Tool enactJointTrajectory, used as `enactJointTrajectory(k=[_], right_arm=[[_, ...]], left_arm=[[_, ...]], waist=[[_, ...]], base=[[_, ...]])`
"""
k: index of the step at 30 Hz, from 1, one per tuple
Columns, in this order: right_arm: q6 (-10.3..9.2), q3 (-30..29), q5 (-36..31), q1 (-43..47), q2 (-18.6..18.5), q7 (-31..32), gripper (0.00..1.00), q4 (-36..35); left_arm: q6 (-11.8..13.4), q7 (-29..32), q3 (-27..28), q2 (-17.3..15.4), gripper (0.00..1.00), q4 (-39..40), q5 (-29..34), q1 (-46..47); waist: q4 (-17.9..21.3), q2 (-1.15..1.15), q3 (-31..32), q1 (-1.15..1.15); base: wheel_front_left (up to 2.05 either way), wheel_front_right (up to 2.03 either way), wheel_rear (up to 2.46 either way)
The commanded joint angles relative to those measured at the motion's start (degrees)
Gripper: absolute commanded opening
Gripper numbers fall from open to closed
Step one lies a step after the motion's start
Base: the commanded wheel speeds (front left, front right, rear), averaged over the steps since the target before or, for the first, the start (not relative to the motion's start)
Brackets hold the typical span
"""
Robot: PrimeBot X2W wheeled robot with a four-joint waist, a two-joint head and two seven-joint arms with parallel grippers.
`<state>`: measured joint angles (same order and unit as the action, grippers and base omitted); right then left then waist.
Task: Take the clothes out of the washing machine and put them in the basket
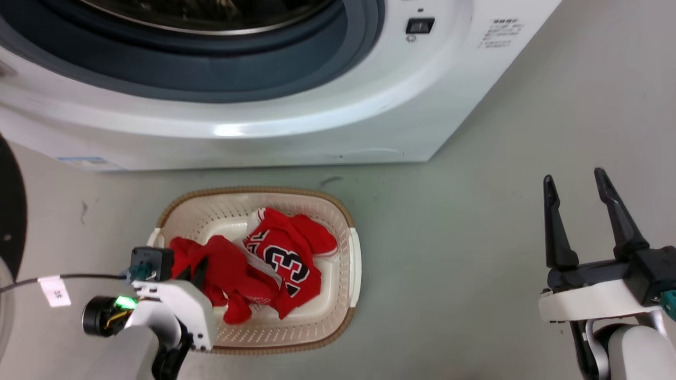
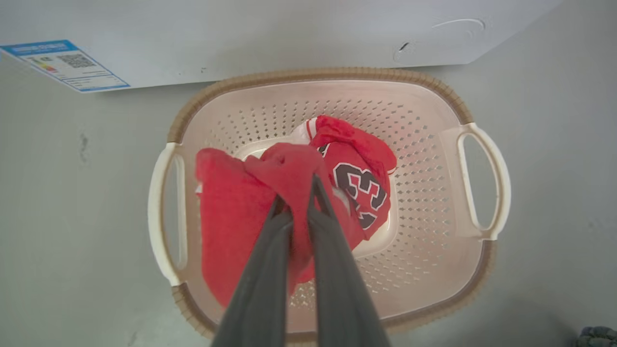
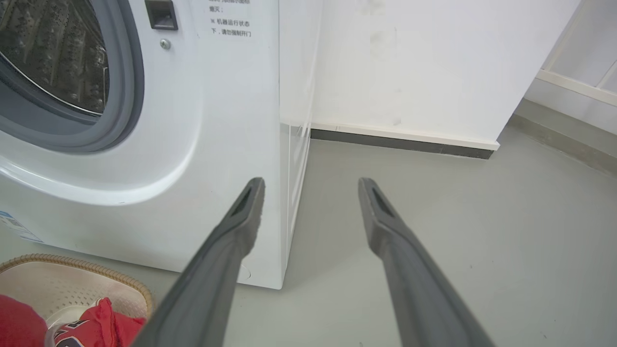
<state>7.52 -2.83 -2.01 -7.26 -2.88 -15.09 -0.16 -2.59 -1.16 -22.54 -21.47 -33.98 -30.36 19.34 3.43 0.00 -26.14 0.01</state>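
Head view: washing machine across the top, grey door ring open toward me. The cream basket sits on the floor just in front of it. The number 23 jersey lies in the basket's middle, reaching toward its right handle side. The plain red garment is bunched on the left half, overlapping the jersey's left edge. My left gripper is down over the basket's left near corner, fingertips in the red cloth. The right gripper hangs over bare floor well right of the basket, fingers spread wide, nothing held.

Left wrist view: the left fingers are pinched nearly together on a fold of the plain red garment. The cloth drapes from the tips over the basket's left half, inside the rim. The jersey sits just beyond the tips, touching the held cloth.

Right wrist view: the claw is wide open and empty, pointing past the machine's right corner toward the wall. What I see of the drum is bare steel.

Step, as I judge it: the drop-off of the second garment, task nearly done. The next move calls for opening the left fingers and lifting straight up. The cloth may cling to a finger, so I should rise slowly and keep it inside the left rim.
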Motion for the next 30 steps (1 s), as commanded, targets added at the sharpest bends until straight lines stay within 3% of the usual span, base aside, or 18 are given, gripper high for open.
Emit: enactJointTrajectory(k=[1,12,25,26,27,30], right_arm=[[-0.06,-0.11,0.0,-1.22,0.03,-0.11,1.0,-0.75],[-0.06,-0.22,-0.55,-2.97,0.02,-0.11,1.0,-4.32],[-0.06,-0.08,-0.04,-4.16,0.02,-0.11,1.0,-6.86],[-0.06,-0.02,-0.06,-4.24,0.02,-0.11,1.0,-6.82],[-0.06,0.11,-0.01,-4.34,0.02,-0.11,1.0,-6.66],[-0.06,0.36,0.47,-4.66,0.02,-0.11,1.0,-5.97]], left_arm=[[-0.44,-0.8,-0.13,0.62,0.0,-2.13,0.27,2.32],[-2.85,-6.63,-2.32,5.54,0.0,-25.02,1.55,17.25],[-2.8,-10.24,-2.74,9.74,0.0,-37.65,0.87,27.01],[-2.73,-10.43,-2.89,9.77,0.56,-37.92,0.95,27.23],[-2.51,-10.69,-3.07,9.76,1.0,-38.18,1.15,27.38],[-2.22,-11.26,-3.83,9.61,1.0,-38.84,1.65,26.3]], waist=[[0.95,0.0,-3.69,-0.01],[2.12,0.0,-13.49,-0.01],[2.6,0.0,-20.08,-0.01],[2.65,0.0,-20.16,-0.01],[2.72,0.0,-20.15,-0.01],[2.9,0.0,-19.08,-0.01]], base=[[0.0,0.0,0.0],[0.0,0.0,0.0],[0.0,0.0,0.0],[0.0,0.0,0.0],[0.0,0.0,0.0],[0.0,0.0,0.0]])
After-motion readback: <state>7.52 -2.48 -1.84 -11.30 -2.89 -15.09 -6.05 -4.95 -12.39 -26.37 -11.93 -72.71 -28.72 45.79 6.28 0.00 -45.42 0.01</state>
